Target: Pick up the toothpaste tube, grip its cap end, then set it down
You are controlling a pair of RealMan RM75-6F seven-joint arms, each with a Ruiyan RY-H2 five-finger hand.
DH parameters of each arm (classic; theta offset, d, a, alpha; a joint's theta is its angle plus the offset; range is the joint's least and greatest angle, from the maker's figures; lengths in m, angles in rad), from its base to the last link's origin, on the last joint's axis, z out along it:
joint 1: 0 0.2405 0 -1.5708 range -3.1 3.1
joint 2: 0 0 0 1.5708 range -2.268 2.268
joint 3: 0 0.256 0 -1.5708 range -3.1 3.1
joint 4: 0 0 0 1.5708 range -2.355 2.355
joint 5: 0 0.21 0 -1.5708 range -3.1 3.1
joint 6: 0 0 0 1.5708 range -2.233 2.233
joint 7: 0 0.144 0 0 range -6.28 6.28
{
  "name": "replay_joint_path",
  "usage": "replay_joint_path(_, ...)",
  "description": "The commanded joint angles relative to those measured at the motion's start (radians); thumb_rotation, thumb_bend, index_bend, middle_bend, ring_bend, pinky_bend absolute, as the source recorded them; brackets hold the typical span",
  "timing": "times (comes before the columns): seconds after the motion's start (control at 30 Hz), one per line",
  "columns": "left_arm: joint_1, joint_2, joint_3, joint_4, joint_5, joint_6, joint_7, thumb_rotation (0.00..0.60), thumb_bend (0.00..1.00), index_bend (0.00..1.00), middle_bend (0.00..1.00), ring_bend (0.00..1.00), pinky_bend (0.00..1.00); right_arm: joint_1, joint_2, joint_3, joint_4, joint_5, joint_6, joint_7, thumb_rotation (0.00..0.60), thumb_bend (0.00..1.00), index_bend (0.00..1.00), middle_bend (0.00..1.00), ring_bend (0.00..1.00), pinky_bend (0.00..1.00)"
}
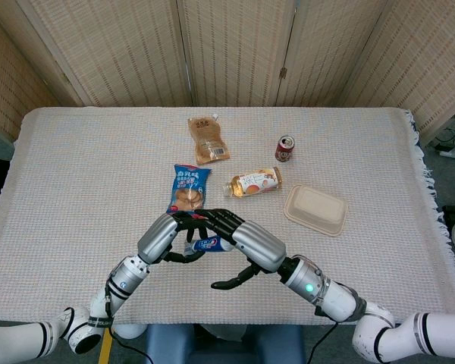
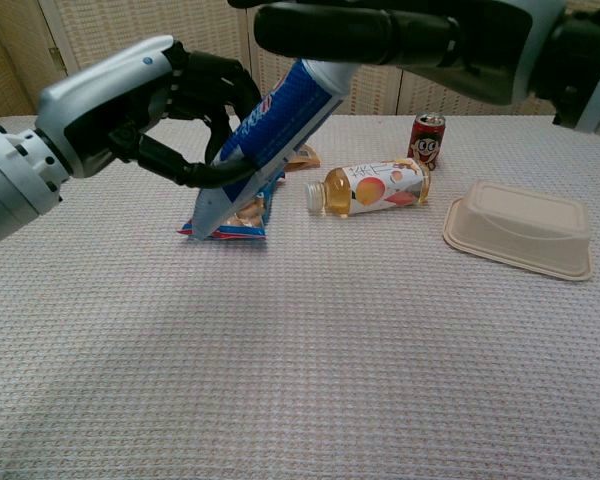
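The toothpaste tube [image 2: 265, 135] hangs tilted above the tabletop [image 1: 83, 174], held around its middle by the left hand [image 2: 165, 110], whose dark fingers wrap it. Its cap end points toward 1 o'clock in the chest view, running up under the right hand [image 2: 380, 35]. That hand lies over the cap end with fingers extended; whether it actually grips the cap cannot be told. The tube's flat end points down at 7 o'clock, in front of the blue snack bag [image 1: 188, 189].

Toothpaste tube [image 2: 270, 130] cap end visible just below right hand [image 2: 400, 40], which is cut off by the top edge in chest view. Snack bag [image 2: 235, 215] partly covered by tube. Can [image 1: 285, 148] label too small to read.
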Motion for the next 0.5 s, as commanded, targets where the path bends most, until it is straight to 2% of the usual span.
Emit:
replay_joint_path(0.03,0.000,0.001,-0.001,-0.001,-0.002,0.000,0.001,0.600,0.71,0.76,0.80,0.67,0.46,0.000,-0.001,-0.001,0.001,0.002,0.002,-0.007,0.226,0.06,0.00,0.00,0.00,0.00)
replay_joint_path(0.23,0.002,0.003,0.005,0.007,-0.004,-0.003,-0.002,0.600,0.71,0.76,0.80,0.67,0.46,-0.017,0.012,-0.008,0.004,-0.007,0.030,-0.006,0.226,0.06,0.00,0.00,0.00,0.00)
replay_joint_path(0.5,0.006,0.028,0.026,0.036,-0.015,-0.033,0.009,0.600,0.71,0.76,0.80,0.65,0.46,-0.064,0.074,-0.032,-0.004,-0.048,0.097,0.043,0.221,0.06,0.00,0.00,0.00,0.00)
